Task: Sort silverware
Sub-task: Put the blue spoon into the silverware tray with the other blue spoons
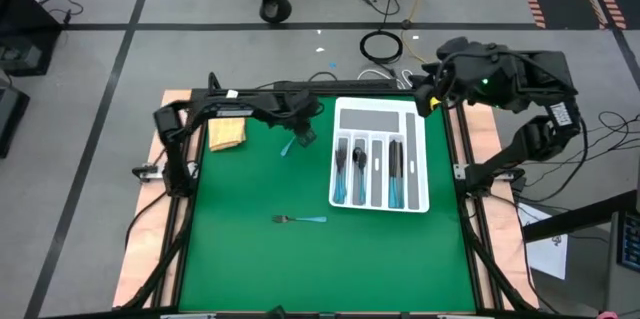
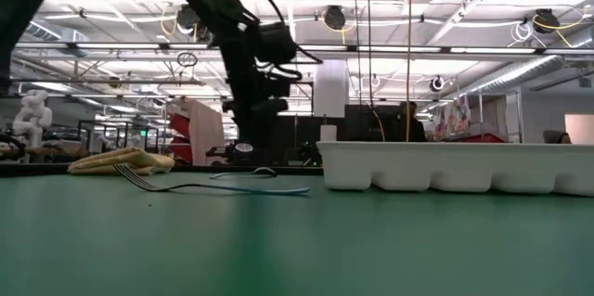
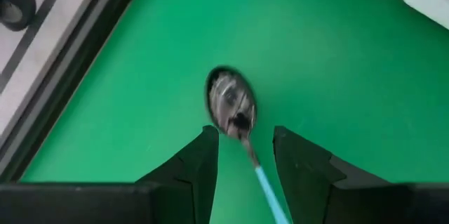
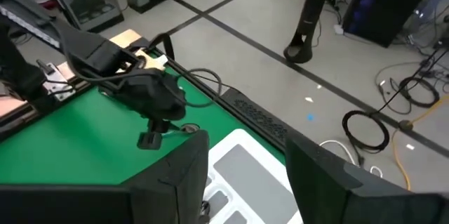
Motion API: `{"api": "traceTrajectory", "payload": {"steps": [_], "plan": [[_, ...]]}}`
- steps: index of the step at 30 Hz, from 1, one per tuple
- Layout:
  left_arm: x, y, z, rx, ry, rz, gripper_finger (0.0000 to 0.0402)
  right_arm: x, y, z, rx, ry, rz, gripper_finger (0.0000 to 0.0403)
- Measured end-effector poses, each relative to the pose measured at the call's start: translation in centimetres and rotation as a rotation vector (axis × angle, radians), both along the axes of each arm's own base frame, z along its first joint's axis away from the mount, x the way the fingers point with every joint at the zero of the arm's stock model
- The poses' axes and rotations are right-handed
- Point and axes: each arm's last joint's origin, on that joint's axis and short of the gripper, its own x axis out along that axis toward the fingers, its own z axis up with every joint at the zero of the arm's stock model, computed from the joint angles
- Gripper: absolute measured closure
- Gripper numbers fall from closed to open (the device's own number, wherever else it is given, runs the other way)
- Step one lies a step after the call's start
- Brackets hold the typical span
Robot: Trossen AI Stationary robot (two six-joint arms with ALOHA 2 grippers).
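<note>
Two pieces of silverware lie loose on the green bench (image 1: 250,259); the rest already sit in the slots of the white tray (image 1: 420,199). A spoon (image 1: 289,146) lies toward 11 o'clock from the bench's middle, just beside the left pincer (image 1: 300,131). A fork (image 1: 300,220) lies toward 6 o'clock from that spoon, well apart from both arms, its tines pointing to 9 o'clock and its blue handle to 3 o'clock.

The left wrist view settles the next move. The spoon (image 3: 238,126) lies between the left pincer's (image 3: 243,155) two dark fingers (image 3: 200,164), bowl ahead of the tips and blue handle running back through the gap. Its long axis is close to the pincer's own line, slightly slanted. The fingers are parted to a narrow gap and do not touch the handle. From this I judge the pincer is placed to close on the neck, though it is still too high to grip it.

The right pincer (image 4: 242,164) waits past the tray's far corner, toward 1 o'clock, fingers partly open and holding nothing. The left arm is plainly the nearer one to the spoon; the tray lies toward 3 o'clock from it. A folded yellow cloth (image 1: 226,134) sits at 9 o'clock of the spoon.
</note>
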Motion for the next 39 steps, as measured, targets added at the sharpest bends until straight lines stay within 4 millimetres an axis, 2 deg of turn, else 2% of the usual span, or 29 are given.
{"api": "traceTrajectory", "payload": {"steps": [5, 17, 20, 23, 25, 26, 31, 36, 39], "plan": [[1.5, 0.7, -1.4, -0.029, 0.054, 0.058, 0.0257, -0.1, 0.0, 0.0, -0.026, 0.025, 0.026, 0.0229], [1.7, 1.1, -5.4, -0.065, 0.166, 0.155, 0.0259, 0.0, 0.0, 0.0, -0.054, 0.058, 0.054, 0.0229], [1.7, 1.2, -6.2, -0.084, 0.169, 0.208, 0.0278, 0.0, 0.0, 0.0, -0.052, 0.057, 0.054, 0.0229], [1.8, 1.1, -6.4, -0.096, 0.169, 0.222, 0.0332, 0.0, 0.0, 0.0, -0.052, 0.057, 0.054, 0.0229], [1.8, 0.9, -5.9, -0.089, 0.160, 0.220, 0.0377, 0.0, 0.0, 0.0, -0.053, 0.058, 0.055, 0.0229], [1.8, 0.8, -5.7, -0.087, 0.153, 0.219, 0.0386, 0.0, 0.0, 0.0, -0.054, 0.059, 0.056, 0.0229], [2.0, 0.4, -3.7, -0.103, 0.138, 0.217, 0.0394, 0.0, 0.0, 0.0, -0.078, 0.083, 0.075, 0.0229], [2.0, -0.2, 1.8, -0.171, -0.019, 0.192, 0.0398, -0.2, 0.0, 0.1, -0.110, 0.108, 0.100, 0.0229], [1.8, -0.5, 5.5, -0.274, -0.241, 0.139, 0.0398, -0.8, 0.0, 0.3, -0.135, 0.115, 0.110, 0.0229]]}}
